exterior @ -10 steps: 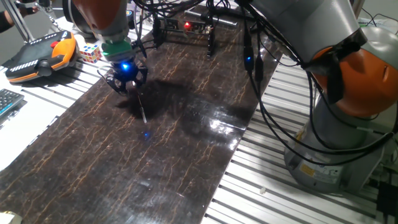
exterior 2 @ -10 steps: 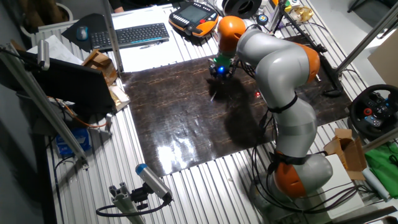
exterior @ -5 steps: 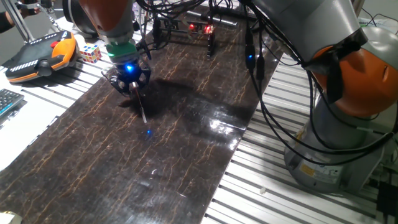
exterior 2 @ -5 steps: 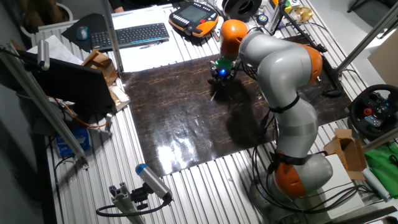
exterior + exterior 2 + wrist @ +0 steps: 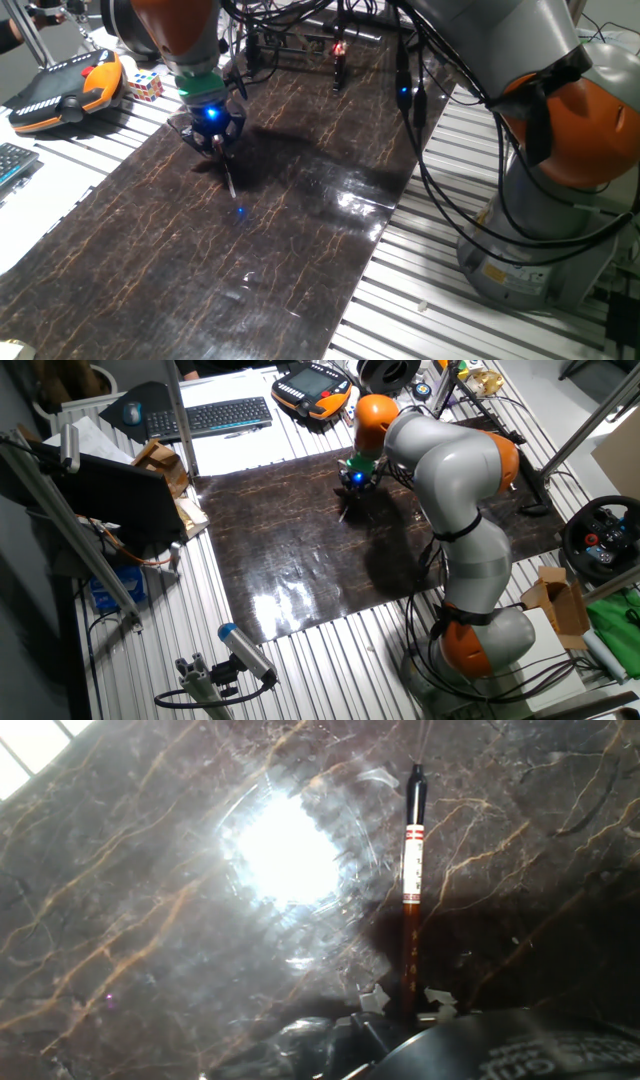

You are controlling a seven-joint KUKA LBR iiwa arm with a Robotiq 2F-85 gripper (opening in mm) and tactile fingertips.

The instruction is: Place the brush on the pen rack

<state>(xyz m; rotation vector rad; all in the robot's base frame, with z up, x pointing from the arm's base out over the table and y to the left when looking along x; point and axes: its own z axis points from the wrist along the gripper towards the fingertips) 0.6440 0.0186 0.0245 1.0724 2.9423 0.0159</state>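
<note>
Arm bent low over dark marble-patterned desk (image 5: pixel 300 240), gripper (image 5: pixel 214 137) pointing down; fingers (image 5: pixel 436 1001) closing on thin red-brown brush (image 5: pixel 411 880) with white band, which lies on the desk between them.

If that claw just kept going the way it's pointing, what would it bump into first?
Probably the dark marble tabletop. The gripper points down at it, and the brush it is closing on lies on the tabletop between the fingers, so the fingertips would likely touch first. How big the gap is, I cannot tell.
</note>
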